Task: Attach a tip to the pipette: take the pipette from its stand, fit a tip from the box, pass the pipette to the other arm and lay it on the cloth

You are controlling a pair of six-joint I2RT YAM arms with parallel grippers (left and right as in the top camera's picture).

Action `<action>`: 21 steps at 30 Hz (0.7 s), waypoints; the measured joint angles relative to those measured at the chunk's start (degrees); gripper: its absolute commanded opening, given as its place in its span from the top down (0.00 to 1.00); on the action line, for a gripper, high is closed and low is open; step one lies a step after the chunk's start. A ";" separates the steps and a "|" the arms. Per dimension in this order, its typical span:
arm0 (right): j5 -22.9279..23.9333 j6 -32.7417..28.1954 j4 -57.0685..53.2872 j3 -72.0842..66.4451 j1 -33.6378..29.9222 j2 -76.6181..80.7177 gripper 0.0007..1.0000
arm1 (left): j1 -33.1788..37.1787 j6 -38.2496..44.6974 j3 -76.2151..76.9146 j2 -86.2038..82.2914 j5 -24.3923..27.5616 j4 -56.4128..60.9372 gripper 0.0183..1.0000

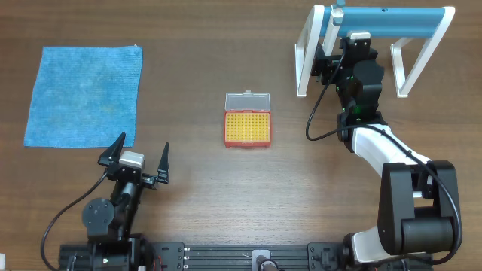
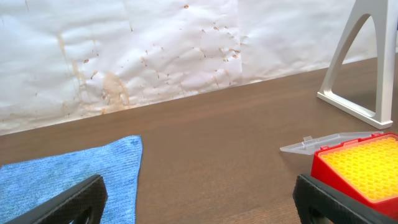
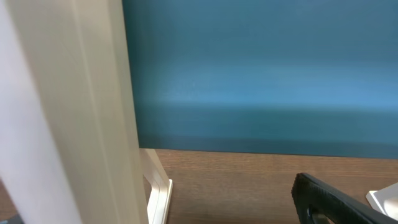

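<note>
My left pincer (image 1: 144, 141) sits released, spread wide and holding nothing, over the near left of the desk (image 1: 203, 196), just near of the blue cloth (image 1: 84, 96). My right pincer (image 1: 331, 66) is up against the left leg of the stand (image 1: 392, 21) at far right; I cannot tell whether it is released or clenched. The pipette (image 1: 338, 13) hangs at the stand's far left corner. The tip box (image 1: 247, 129) stands mid-desk with its lid open.

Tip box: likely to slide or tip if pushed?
Low, wide tip box sits flat: probably won't tip. Looks like light plastic on a smooth table with nothing bracing it, so a sideways push likely slides it. The open lid looks thin, probably flexes.
</note>
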 measured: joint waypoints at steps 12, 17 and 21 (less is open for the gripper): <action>-0.22 0.87 0.20 0.00 0.00 0.22 0.91 | 0.00 0.00 0.00 0.00 0.00 0.00 0.04; -0.42 0.85 0.17 0.00 0.00 0.37 0.92 | 0.00 0.00 0.00 0.00 0.00 -0.02 0.03; -0.42 0.85 0.20 0.00 0.00 0.37 0.92 | 0.00 0.00 0.00 0.00 0.00 0.00 0.04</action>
